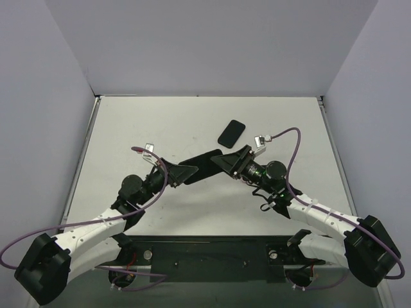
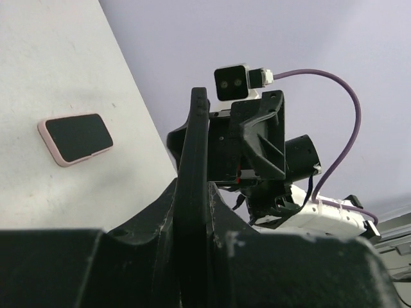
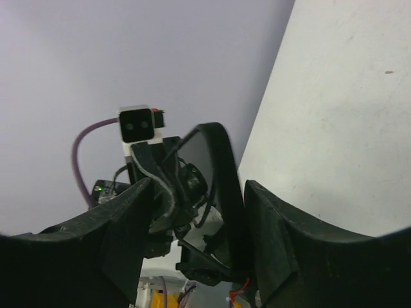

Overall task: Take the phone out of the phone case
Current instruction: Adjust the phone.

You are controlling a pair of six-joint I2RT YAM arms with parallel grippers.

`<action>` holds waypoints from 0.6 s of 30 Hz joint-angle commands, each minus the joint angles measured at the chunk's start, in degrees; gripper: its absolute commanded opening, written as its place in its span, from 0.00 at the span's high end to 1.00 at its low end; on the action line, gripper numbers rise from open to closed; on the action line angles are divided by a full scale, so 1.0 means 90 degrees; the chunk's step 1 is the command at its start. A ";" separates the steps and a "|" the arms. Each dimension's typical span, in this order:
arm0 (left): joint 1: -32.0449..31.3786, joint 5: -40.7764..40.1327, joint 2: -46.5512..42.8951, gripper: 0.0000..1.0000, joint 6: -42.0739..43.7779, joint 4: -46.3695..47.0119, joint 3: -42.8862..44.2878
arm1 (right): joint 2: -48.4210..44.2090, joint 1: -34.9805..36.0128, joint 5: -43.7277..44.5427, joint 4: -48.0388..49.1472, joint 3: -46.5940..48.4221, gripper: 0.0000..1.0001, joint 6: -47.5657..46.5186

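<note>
A black phone case [image 1: 204, 165] hangs above the table's middle, between my two grippers. My left gripper [image 1: 183, 173] is shut on its near-left end; in the left wrist view the case [image 2: 194, 147] stands edge-on, clamped between both fingers at the gripper [image 2: 192, 218]. My right gripper [image 1: 225, 159] is at the case's other end. In the right wrist view its fingers stand apart around the gripper's middle [image 3: 198, 186]. The bent case [image 3: 221, 186] lies beside the right finger [image 3: 276, 231], with a wide gap to the left one. The phone [image 1: 231, 133], dark with a pink rim, lies flat on the table [image 1: 160, 128] beyond them and shows as the phone [image 2: 76, 137] in the left wrist view.
Grey walls [image 1: 212, 45] enclose the white table on three sides. Purple cables [image 1: 292, 138] loop off both wrists. The arm bases stand on a black rail [image 1: 205, 253] at the near edge.
</note>
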 commanded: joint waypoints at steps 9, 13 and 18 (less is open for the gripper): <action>-0.0886 -0.2050 -0.0299 1.00 -0.0469 0.1359 -0.0091 | -0.0431 0.0089 0.0087 0.1417 -0.0180 0.62 0.0130; -0.1003 -0.2119 -0.0183 1.00 -0.0468 0.1378 0.0026 | -0.0285 0.0157 0.0263 0.1690 -0.0122 0.59 0.0315; -0.1140 -0.2178 0.0101 1.00 -0.0693 0.1788 0.0026 | 0.0164 0.0265 0.0351 0.2490 0.0083 0.68 0.0637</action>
